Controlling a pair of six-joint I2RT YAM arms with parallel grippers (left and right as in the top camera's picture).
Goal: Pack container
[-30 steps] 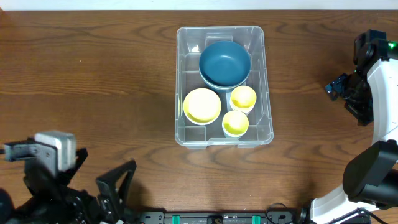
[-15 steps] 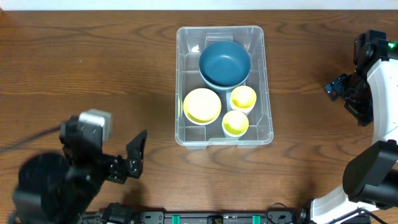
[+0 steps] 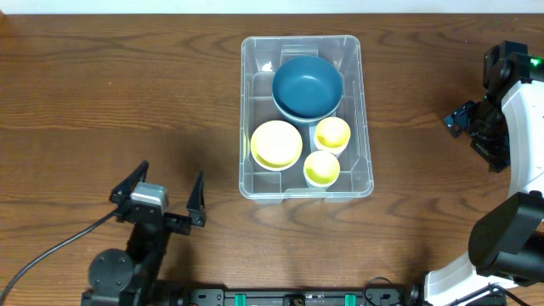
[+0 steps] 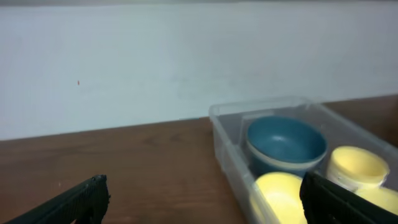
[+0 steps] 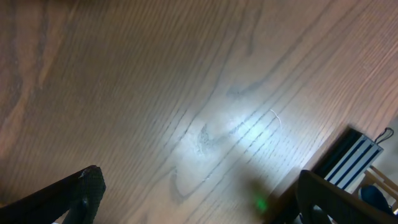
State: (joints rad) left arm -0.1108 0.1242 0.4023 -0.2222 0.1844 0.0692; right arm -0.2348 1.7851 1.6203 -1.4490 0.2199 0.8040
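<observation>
The clear plastic container (image 3: 252, 110) stands at the table's middle. Inside it are a large blue bowl (image 3: 307, 86), a yellow bowl (image 3: 276, 144) and two small yellow bowls (image 3: 331, 133) (image 3: 322, 168). The left wrist view shows the container (image 4: 224, 140), the blue bowl (image 4: 286, 142) and yellow bowls (image 4: 278, 196). My left gripper (image 3: 161, 192) is open and empty at the front left, to the left of the container. My right gripper (image 3: 466, 129) is open and empty at the far right, over bare wood (image 5: 186, 93).
The wooden table (image 3: 127, 93) spreads left and right of the container. A white wall (image 4: 155, 56) stands behind the table. A black rail (image 3: 297, 297) runs along the front edge. The table's edge and a striped object (image 5: 348, 155) show in the right wrist view.
My left arm has swung from the front left corner toward the table, and its open gripper now sits left of the container's front. The right arm and the bowls have not moved.
</observation>
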